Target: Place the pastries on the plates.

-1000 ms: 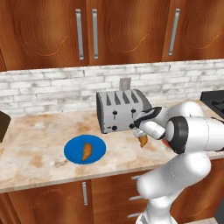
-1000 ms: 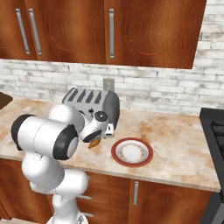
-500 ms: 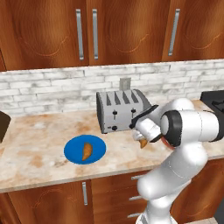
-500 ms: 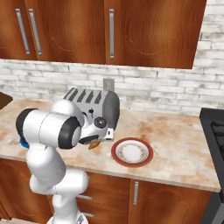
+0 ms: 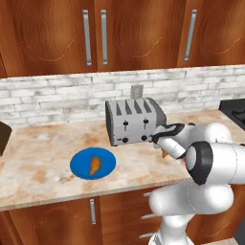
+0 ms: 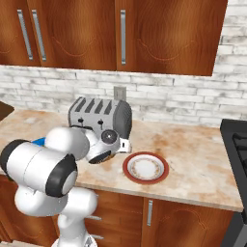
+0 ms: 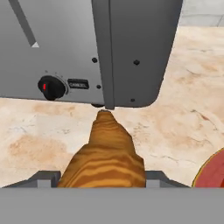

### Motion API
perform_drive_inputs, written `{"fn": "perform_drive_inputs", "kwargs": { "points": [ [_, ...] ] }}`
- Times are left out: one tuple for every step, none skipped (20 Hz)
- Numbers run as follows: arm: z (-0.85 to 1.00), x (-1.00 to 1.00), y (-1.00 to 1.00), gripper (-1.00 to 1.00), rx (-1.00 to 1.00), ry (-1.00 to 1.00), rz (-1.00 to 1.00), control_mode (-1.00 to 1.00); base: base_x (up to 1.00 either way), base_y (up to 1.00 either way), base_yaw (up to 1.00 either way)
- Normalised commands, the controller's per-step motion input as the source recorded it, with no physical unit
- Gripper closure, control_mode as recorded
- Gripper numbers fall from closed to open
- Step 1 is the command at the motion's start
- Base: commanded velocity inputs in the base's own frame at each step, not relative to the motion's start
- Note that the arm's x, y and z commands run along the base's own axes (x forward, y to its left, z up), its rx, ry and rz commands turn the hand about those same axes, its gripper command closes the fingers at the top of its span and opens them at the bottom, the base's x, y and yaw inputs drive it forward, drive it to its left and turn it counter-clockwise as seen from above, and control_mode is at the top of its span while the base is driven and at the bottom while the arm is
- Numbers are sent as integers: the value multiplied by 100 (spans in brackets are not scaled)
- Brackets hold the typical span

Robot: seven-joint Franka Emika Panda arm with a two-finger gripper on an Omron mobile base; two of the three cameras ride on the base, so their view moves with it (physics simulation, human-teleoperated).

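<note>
We see our gripper (image 7: 103, 177) clenched on a golden-brown pastry (image 7: 105, 159), whose tapered tip points at the lower corner of the silver toaster (image 7: 87, 48). From the left base view the gripper (image 5: 165, 147) sits just in front of the toaster's (image 5: 135, 120) right end, with the pastry (image 5: 164, 153) poking out beneath it, above the counter (image 5: 43, 148). The white plate with a red rim (image 6: 145, 167) lies on the counter to the right of the toaster, near the gripper, and its red edge shows at the lower right of the hand view. The blue plate (image 5: 93, 163) lies in front of the toaster's left end, and the second pastry (image 5: 94, 165) rests on it.
</note>
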Motion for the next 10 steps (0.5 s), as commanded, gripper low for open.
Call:
{"fn": "perform_drive_inputs", "kwargs": {
  "points": [
    [100, 0, -100, 100, 0, 15, -16, -100, 0, 0, 0],
    [100, 0, -100, 100, 0, 23, -19, -100, 0, 0, 0],
    [100, 0, -100, 100, 0, 34, -20, -100, 0, 0, 0],
    [65, 0, -100, 100, 0, 43, -21, -100, 0, 0, 0],
    [54, 0, -100, 100, 0, 29, -17, -100, 0, 0, 0],
    [50, 0, -100, 100, 0, 18, -14, -100, 0, 0, 0],
    [41, 0, -100, 100, 0, 11, -13, -100, 0, 0, 0],
    [13, 0, -100, 100, 0, 15, -13, -100, 0, 0, 0],
    [0, 13, -100, 100, 0, 25, -7, -100, 0, 0, 0],
    [0, 2, -100, 100, 0, 22, -3, -100, 0, 0, 0]
  ]
}}
